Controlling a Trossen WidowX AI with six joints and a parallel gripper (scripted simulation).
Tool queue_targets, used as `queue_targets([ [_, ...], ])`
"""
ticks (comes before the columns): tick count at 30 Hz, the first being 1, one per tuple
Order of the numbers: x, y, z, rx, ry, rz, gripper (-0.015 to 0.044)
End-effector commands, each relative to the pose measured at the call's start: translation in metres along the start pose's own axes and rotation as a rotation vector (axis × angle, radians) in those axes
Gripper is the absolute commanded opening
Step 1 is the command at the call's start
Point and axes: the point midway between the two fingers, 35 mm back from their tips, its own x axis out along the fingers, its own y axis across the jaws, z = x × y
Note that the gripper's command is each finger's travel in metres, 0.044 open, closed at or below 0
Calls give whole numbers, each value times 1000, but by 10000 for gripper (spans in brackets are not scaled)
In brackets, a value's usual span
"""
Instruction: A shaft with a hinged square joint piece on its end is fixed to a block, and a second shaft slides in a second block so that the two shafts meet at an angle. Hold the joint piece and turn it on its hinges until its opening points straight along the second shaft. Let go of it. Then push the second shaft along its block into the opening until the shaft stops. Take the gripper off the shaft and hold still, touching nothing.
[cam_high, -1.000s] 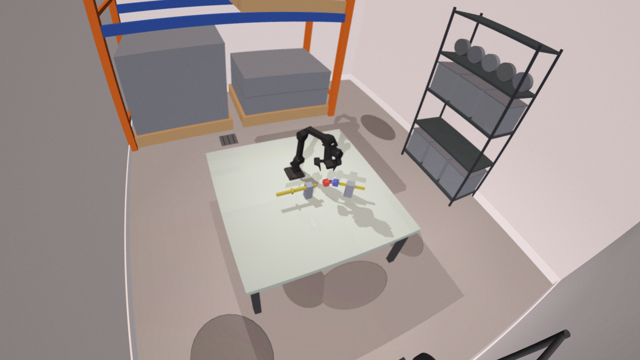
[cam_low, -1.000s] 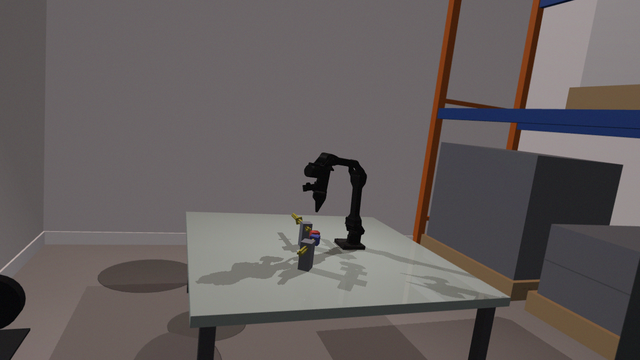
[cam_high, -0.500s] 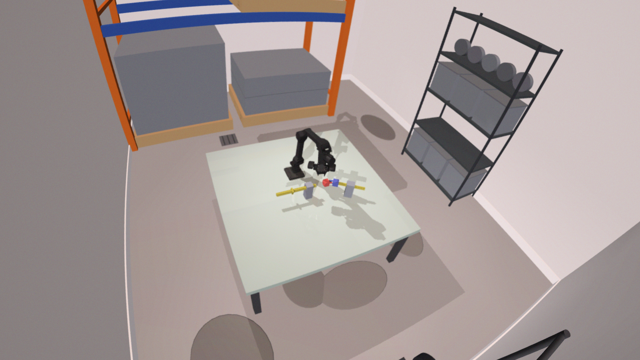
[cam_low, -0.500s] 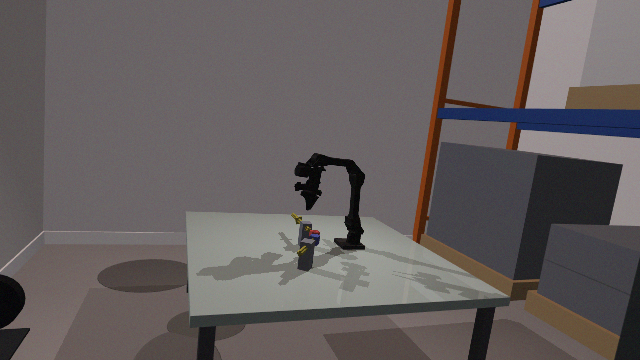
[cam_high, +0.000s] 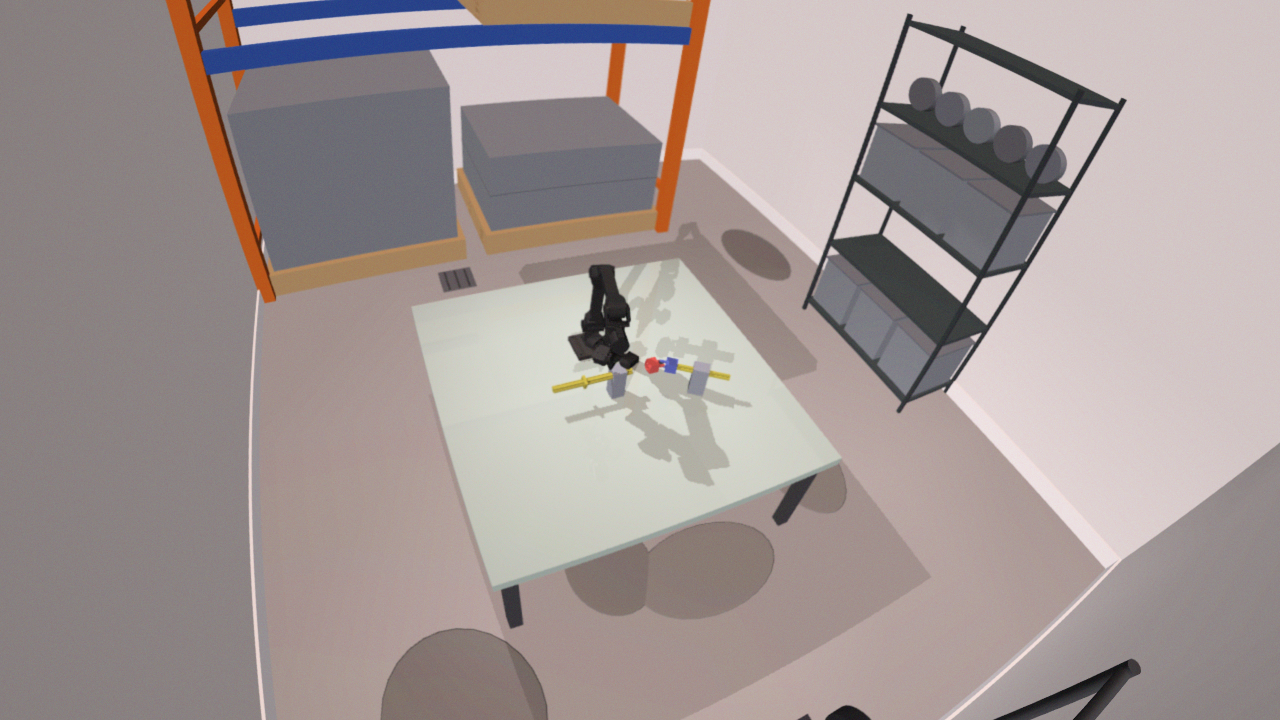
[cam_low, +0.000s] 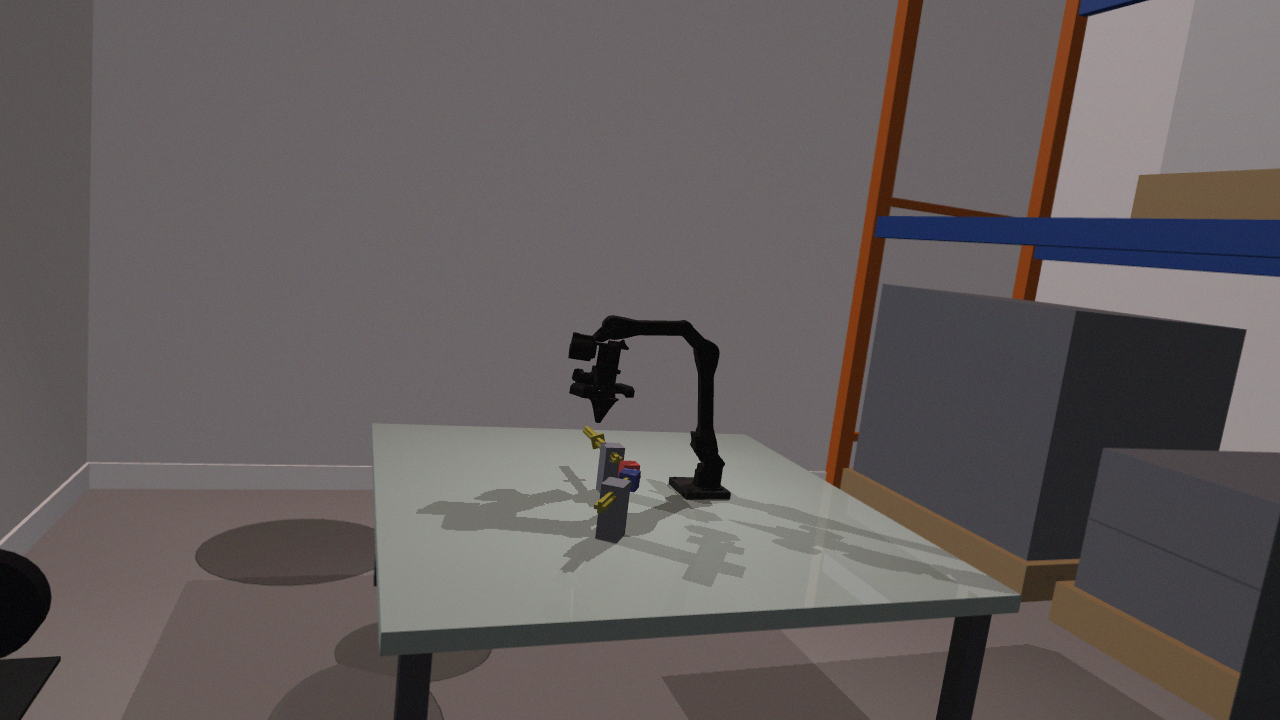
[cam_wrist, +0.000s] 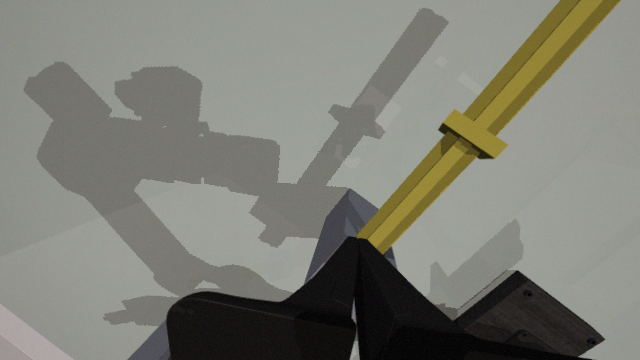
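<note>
My gripper (cam_high: 630, 360) (cam_low: 599, 420) (cam_wrist: 355, 246) is shut on nothing, its tips together, above the second block (cam_high: 616, 383) (cam_wrist: 334, 227). In the wrist view its tips overlap the near end of the yellow second shaft (cam_high: 569, 386) (cam_low: 590, 435) (cam_wrist: 545, 65), but the exterior view shows them higher up. The shaft has a collar (cam_high: 585, 382) (cam_wrist: 474, 134) on its outer part. The red joint piece (cam_high: 652, 365) (cam_low: 629, 465) stands apart from its inner end, hinged to the blue part (cam_high: 671, 365) (cam_low: 631, 480) on the first shaft (cam_high: 718, 376). Its opening is too small to make out.
The first block (cam_high: 699, 380) (cam_low: 613, 519) stands upright on the pale table (cam_high: 519, 501) (cam_low: 483, 591), right of the joint in the top view. The arm's base (cam_high: 580, 346) (cam_low: 699, 488) is behind the second block. Storage racks stand away from the table.
</note>
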Motion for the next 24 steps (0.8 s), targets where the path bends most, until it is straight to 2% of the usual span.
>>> queue_targets([
  [1, 11, -20, 22, 124, 1, -23, 0],
  [12, 34, -87, 78, 474, -1, -63, 0],
  [24, 44, -88, 80, 480, -1, -63, 0],
])
